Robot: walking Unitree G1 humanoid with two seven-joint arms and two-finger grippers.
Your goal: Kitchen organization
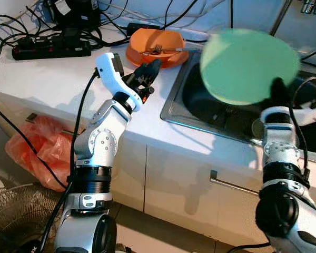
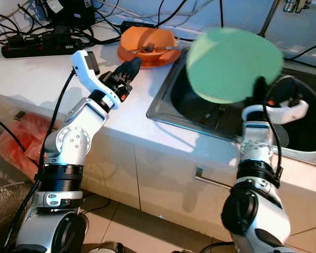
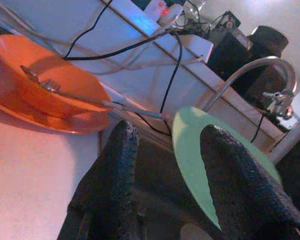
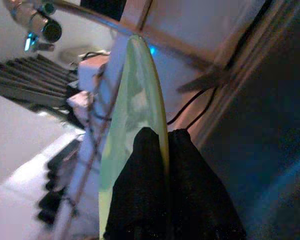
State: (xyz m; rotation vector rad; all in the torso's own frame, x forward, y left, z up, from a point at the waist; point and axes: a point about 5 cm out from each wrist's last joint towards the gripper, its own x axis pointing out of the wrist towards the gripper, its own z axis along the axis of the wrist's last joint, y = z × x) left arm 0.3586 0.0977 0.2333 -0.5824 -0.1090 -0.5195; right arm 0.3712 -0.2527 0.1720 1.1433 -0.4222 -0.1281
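Over the sink [image 1: 174,108], R gripper [image 1: 277,87] holds 1 green plate [image 1: 247,66] up on edge, jaws pinched tight on its lower rim w/ one finger each side, as the right wrist view shows. Plate hangs above the basin, not touching it. L gripper [image 1: 147,71] hovers just above the desk [image 1: 52,79] beside the sink's left edge, jaws spread wide & holding nothing, pointing toward the orange bowl [image 1: 158,45].

Step in hand, prob.: carrying the plate, either into the sink or out of it toward the desk; can't tell which. Next move needs R arm to keep the plate steady, clear the faucet [image 3: 255,70] & sink rim, then lower it flat before letting go. L gripper looks set to go for the bowl stack; it'd need to close on the rim w/o knocking the cutlery.

Count: 1 green plate; 1 orange bowl sitting on 1 orange plate [image 3: 55,122]; 2 pcs cutlery in the bowl, maybe (fork plus another, hard to tell); 1 power strip [image 1: 50,48] at desk's back; 1 red plastic bag [image 1: 37,150] hanging from the cabinet handle.
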